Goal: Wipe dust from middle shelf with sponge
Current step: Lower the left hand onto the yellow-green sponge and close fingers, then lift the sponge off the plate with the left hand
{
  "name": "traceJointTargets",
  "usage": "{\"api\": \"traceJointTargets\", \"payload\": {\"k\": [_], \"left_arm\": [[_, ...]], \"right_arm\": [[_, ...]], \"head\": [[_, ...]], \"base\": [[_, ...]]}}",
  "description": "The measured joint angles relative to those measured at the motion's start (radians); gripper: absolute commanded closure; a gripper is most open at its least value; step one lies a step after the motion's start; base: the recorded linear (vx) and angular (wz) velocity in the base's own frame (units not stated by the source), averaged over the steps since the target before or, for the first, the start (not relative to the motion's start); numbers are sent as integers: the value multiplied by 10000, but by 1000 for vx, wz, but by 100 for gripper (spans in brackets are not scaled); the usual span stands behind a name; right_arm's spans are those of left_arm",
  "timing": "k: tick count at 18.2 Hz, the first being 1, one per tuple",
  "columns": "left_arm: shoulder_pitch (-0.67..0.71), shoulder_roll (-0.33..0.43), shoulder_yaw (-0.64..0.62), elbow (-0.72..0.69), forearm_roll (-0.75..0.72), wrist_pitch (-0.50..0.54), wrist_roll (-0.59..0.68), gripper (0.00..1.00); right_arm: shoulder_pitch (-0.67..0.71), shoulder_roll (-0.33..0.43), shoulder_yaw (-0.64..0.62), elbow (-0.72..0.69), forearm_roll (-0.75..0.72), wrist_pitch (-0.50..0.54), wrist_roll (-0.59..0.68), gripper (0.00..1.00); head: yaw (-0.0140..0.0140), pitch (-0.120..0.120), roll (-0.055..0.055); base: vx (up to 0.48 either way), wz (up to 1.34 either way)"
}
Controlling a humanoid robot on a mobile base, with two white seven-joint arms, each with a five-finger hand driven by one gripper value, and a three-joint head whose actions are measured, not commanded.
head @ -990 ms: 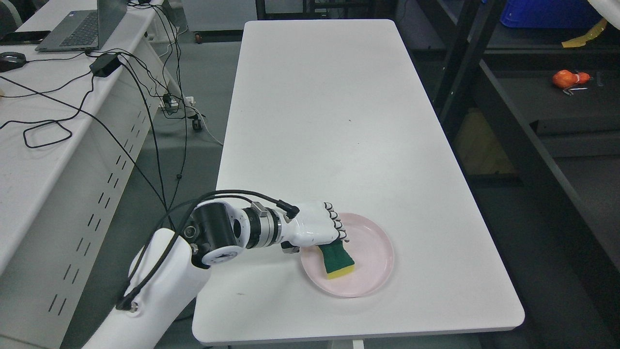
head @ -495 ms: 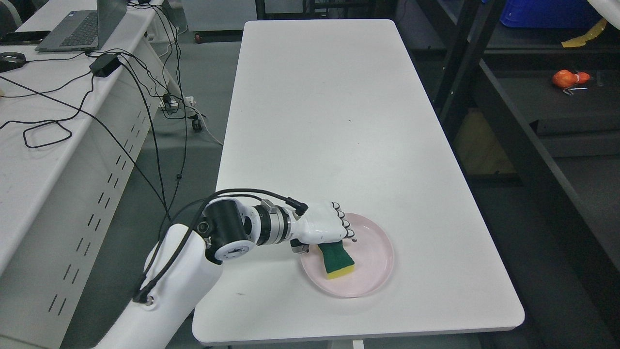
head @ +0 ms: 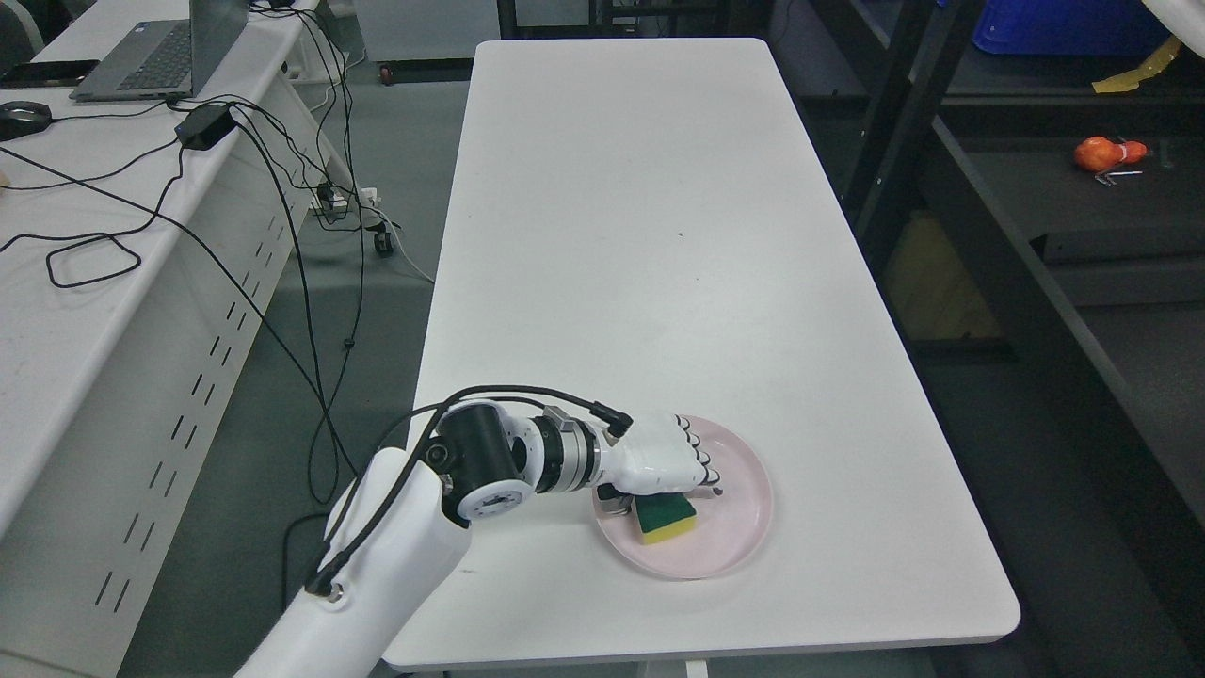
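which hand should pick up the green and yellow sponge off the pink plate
Left. The white left hand already sits over the green and yellow sponge on the round pink plate, fingers curled over its top. The right arm is not in view.

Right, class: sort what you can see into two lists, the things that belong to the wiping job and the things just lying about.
Belongs to the job:
sponge
left hand, over the sponge
dark shelf, on the right

Just lying about:
pink plate
white table
laptop
cables
orange toy
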Motion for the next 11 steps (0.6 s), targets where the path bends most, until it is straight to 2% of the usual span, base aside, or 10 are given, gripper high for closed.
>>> {"api": "traceJointTargets", "payload": {"k": [2, 3, 6, 8, 11], "left_arm": [[63, -123, 64, 85, 77, 0, -15, 72], [97, -176, 117, 127, 185, 0, -30, 81], [221, -301, 381, 229, 745, 0, -100, 98], [273, -364, 676, 276, 1410, 0, -77, 100], [328, -453, 1401, 339, 3376, 82, 478, 100]], "right_arm": [[0, 0, 0, 0, 0, 0, 0, 0], [0, 0, 0, 0, 0, 0, 0, 0], [0, 0, 0, 0, 0, 0, 0, 0], [0, 0, 0, 0, 0, 0, 0, 0], [1, 0, 0, 0, 0, 0, 0, 0]], "head": [[0, 0, 0], [0, 0, 0], [0, 0, 0], [0, 0, 0], [0, 0, 0]], "base": [[0, 0], [0, 0], [0, -5], [0, -7], [0, 0]]}}
